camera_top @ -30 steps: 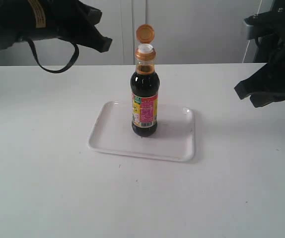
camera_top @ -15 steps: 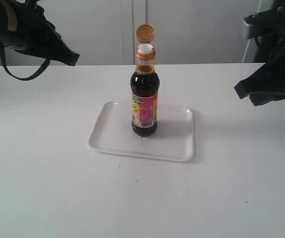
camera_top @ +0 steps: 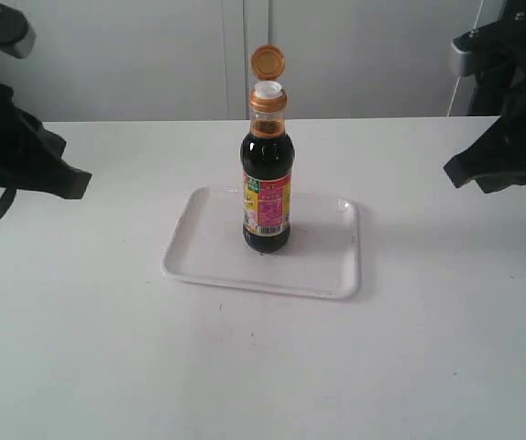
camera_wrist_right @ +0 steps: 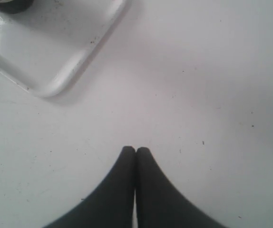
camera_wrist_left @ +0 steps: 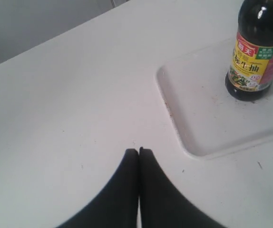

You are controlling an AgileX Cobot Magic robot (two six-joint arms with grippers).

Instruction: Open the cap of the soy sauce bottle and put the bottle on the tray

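dark soy sauce bottle (camera_top: 266,188) standing upright on the white tray (camera_top: 208,257), toward its far side, label facing forward. orange-brown cap (camera_top: 268,62) flipped up and back on its hinge, exposing the white spout (camera_top: 268,90). tray lying flat on the white counter (camera_top: 107,348). left claw (camera_wrist_left: 138,151) hovering over bare counter near the tray's corner, clenched with fingertips touching, gripping nothing. right claw (camera_wrist_right: 136,150) likewise clenched and empty, hanging over the counter beside another tray corner, both well apart from the bottle.
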